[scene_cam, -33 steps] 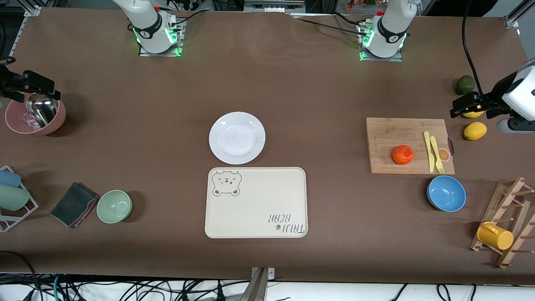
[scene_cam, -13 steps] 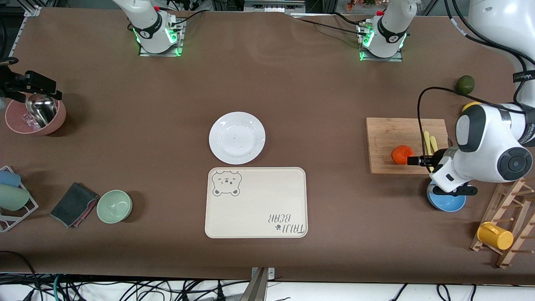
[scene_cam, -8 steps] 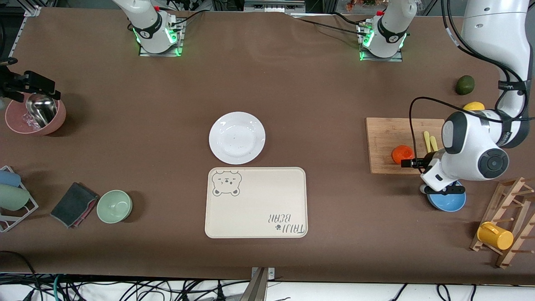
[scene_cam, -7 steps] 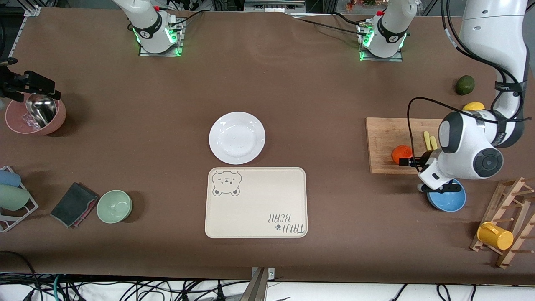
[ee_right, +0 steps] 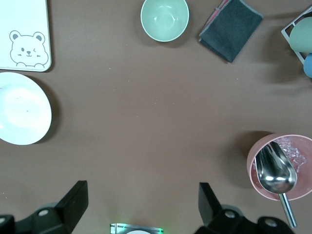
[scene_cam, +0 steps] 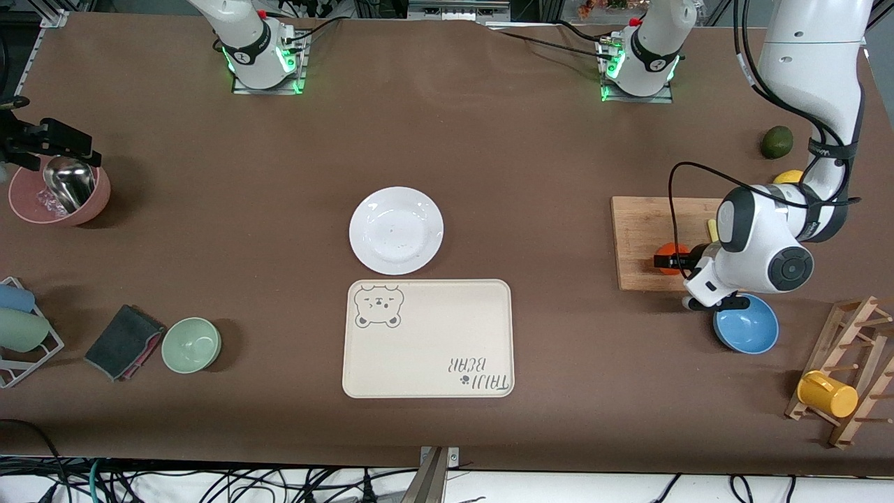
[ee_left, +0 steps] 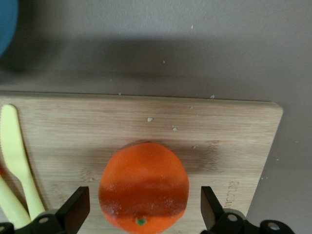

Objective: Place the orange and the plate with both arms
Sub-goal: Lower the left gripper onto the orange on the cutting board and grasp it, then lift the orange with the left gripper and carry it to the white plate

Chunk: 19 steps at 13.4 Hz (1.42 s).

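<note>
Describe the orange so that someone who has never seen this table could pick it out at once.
Look toward the left arm's end of the table for the wooden cutting board. The orange lies on it, between the open fingers of the left end effector, beside yellow plastic cutlery. It is the only orange-red fruit, small, round and slightly flattened; the lemon is yellow and lies off the board.

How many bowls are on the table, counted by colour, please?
Green bowl: 1
Blue bowl: 1
Pink bowl, holding a metal scoop: 1
Total: 3 bowls
</note>
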Each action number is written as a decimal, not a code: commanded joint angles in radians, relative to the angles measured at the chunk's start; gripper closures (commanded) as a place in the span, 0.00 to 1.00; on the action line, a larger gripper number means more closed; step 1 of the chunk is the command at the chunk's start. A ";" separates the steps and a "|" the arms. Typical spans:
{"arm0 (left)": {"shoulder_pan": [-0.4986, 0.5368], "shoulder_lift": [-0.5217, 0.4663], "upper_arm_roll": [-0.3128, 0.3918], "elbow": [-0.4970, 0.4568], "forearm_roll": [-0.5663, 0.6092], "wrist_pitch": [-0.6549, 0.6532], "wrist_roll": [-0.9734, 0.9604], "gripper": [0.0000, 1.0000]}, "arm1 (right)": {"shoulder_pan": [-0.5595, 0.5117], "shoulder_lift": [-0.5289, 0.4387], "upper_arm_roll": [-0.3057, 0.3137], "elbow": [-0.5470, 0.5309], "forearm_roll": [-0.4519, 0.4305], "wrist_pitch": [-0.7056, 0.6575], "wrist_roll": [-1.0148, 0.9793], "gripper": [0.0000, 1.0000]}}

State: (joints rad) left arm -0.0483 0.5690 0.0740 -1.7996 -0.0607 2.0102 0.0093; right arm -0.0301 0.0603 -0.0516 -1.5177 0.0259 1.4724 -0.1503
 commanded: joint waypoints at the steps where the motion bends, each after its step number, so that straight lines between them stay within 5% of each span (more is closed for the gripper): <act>1: 0.001 0.018 0.000 -0.007 -0.027 0.016 0.015 0.00 | -0.001 0.006 0.001 0.024 -0.014 -0.020 0.002 0.00; 3: 0.001 0.037 0.000 -0.004 -0.025 0.016 0.017 0.08 | -0.001 0.004 0.001 0.025 -0.014 -0.020 0.000 0.00; 5: 0.001 0.037 0.000 -0.004 -0.025 0.016 0.017 0.48 | -0.001 0.004 -0.001 0.025 -0.014 -0.021 0.000 0.00; 7: 0.001 0.038 0.001 -0.003 -0.018 0.016 0.015 0.77 | -0.001 0.004 -0.001 0.024 -0.014 -0.021 0.000 0.00; 14: -0.002 0.028 0.003 0.015 -0.011 0.001 0.008 0.93 | -0.002 0.003 -0.002 0.022 -0.014 -0.030 0.000 0.00; 19: -0.091 0.018 -0.005 0.250 -0.027 -0.246 -0.125 0.95 | -0.002 0.003 -0.001 0.022 -0.014 -0.032 0.000 0.00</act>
State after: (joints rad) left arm -0.0728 0.5933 0.0657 -1.6404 -0.0630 1.8563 -0.0354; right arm -0.0312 0.0602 -0.0530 -1.5177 0.0256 1.4642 -0.1503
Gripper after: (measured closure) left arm 0.251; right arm 0.000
